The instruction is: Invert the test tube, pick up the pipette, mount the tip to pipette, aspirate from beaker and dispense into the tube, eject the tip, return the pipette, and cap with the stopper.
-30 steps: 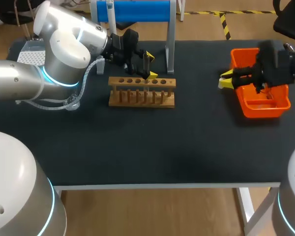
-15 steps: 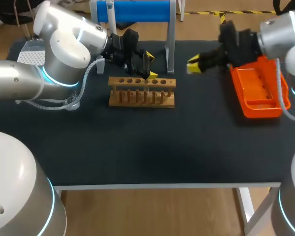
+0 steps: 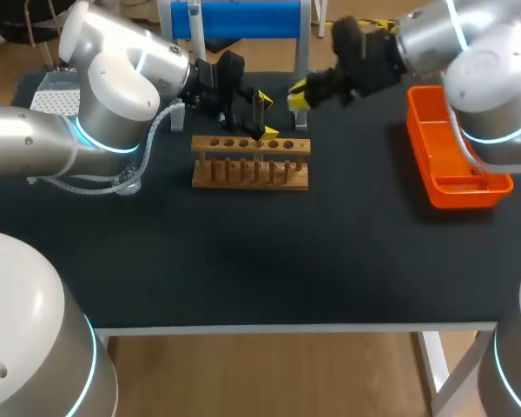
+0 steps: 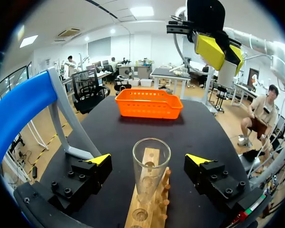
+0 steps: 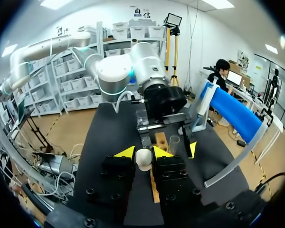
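rack first: seating the test tube upright, mouth up, presumably for capping. straddling it with the left gripper splayed, touching nothing. pinching the white stopper in the right gripper near the rack, likely readying the cap.
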`<state>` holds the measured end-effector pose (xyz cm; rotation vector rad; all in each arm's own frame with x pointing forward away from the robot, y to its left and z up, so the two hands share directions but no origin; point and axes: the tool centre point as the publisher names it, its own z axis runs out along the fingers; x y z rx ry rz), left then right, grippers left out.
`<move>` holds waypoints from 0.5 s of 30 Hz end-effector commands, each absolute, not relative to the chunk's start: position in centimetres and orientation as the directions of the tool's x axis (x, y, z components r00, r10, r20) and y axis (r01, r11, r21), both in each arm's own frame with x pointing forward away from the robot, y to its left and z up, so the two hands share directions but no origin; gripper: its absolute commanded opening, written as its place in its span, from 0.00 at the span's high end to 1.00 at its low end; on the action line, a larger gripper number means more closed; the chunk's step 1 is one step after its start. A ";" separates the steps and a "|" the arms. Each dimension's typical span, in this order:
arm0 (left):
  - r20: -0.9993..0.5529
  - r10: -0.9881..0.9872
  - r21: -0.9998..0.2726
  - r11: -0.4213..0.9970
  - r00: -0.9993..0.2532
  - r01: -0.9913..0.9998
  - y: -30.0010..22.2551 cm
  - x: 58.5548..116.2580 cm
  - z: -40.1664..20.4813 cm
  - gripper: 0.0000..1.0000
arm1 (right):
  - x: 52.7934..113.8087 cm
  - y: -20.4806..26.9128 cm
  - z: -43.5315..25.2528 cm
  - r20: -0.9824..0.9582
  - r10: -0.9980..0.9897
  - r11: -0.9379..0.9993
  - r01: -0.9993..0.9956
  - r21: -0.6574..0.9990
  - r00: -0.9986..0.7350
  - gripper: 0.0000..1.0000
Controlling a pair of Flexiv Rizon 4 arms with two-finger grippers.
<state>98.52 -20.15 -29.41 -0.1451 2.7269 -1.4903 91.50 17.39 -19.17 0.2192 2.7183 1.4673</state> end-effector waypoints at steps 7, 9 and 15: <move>0.020 -0.094 -0.839 0.540 -0.995 -0.068 -20.2 98.6 -29.3 0.00 | 94.1 20.4 -19.1 0.029 0.124 0.593 0.098 0.799 -0.992 1.00; 0.020 -0.094 -0.839 0.540 -0.995 -0.068 -20.2 98.6 -29.3 0.00 | 94.6 20.7 -19.3 0.032 0.125 0.596 0.101 0.796 -0.992 1.00; 0.020 -0.094 -0.839 0.540 -0.995 -0.068 -20.2 98.6 -29.3 0.00 | 95.4 21.1 -19.5 0.040 0.132 0.606 0.112 0.787 -0.990 1.00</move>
